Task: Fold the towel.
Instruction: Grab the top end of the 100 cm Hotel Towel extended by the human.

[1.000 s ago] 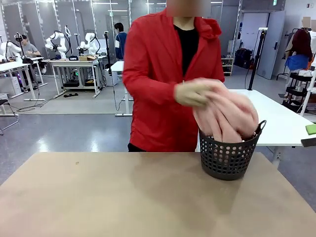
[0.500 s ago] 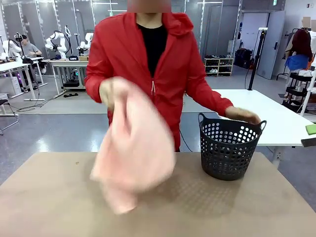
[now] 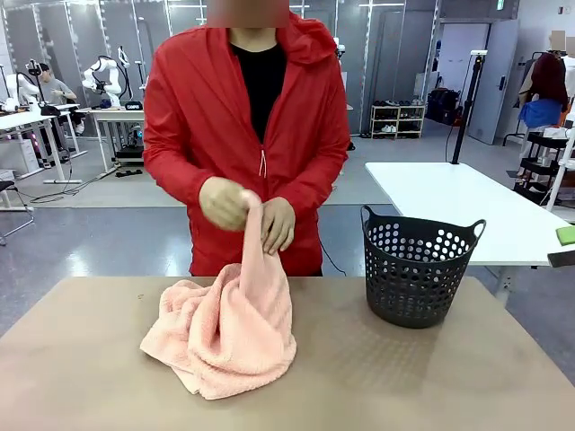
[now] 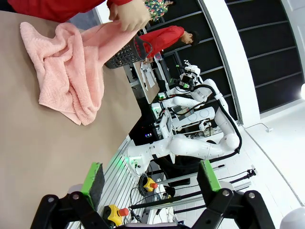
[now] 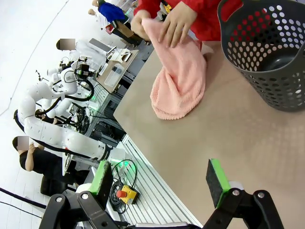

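Note:
The pale pink towel (image 3: 225,328) lies bunched on the brown table, left of centre. A person in a red jacket pinches its top corner with both hands (image 3: 243,211) and lifts that part up. The left wrist view shows the towel (image 4: 69,71) far ahead at the upper left, with my left gripper (image 4: 151,183) open and empty, well short of it. In the right wrist view the towel (image 5: 183,83) hangs from the person's hands, and my right gripper (image 5: 159,181) stands open and empty, over the table's near edge.
A dark perforated basket (image 3: 418,269) with two handles stands empty on the table's right side; the right wrist view has the basket (image 5: 269,52) at the upper right. Bare tabletop (image 3: 431,377) lies in front of towel and basket.
The person pulled the towel out of the basket, swung it leftward across the table and set it down left of centre, still holding its top. Neither gripper's jaws moved.

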`<state>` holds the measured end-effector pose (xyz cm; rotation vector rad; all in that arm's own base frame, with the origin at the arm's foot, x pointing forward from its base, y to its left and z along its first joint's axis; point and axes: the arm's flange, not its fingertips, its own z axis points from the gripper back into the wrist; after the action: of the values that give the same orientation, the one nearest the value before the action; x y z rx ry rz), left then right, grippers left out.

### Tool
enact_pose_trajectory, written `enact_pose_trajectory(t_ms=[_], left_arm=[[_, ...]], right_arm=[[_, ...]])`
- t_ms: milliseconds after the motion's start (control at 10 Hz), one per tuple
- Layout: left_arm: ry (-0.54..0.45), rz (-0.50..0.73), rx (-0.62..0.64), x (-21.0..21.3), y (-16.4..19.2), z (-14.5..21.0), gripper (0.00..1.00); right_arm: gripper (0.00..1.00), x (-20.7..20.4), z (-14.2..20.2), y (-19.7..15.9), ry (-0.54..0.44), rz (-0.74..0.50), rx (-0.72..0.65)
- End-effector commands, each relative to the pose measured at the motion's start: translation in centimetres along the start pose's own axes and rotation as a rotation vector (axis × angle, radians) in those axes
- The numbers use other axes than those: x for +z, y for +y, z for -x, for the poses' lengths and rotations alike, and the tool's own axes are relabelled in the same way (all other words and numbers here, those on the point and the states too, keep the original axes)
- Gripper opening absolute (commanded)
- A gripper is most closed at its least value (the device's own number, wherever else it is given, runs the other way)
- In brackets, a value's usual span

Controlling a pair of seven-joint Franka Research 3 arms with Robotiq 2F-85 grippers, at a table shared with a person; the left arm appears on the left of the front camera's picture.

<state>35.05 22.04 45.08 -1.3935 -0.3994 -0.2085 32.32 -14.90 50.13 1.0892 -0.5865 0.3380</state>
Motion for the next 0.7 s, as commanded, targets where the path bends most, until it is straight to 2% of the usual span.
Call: enact_pose_trajectory(t_ms=[0,600], left_arm=[[0.006,0.012,-0.018,-0.06,-0.43,0.40,1.00],[0.006,0.012,-0.018,-0.06,-0.43,0.40,1.00]], right_arm=[[1.00,-0.02,-0.27,-0.16,-0.012,-0.011,0.019],[1.00,-0.02,-0.27,-0.16,-0.012,-0.011,0.019]])
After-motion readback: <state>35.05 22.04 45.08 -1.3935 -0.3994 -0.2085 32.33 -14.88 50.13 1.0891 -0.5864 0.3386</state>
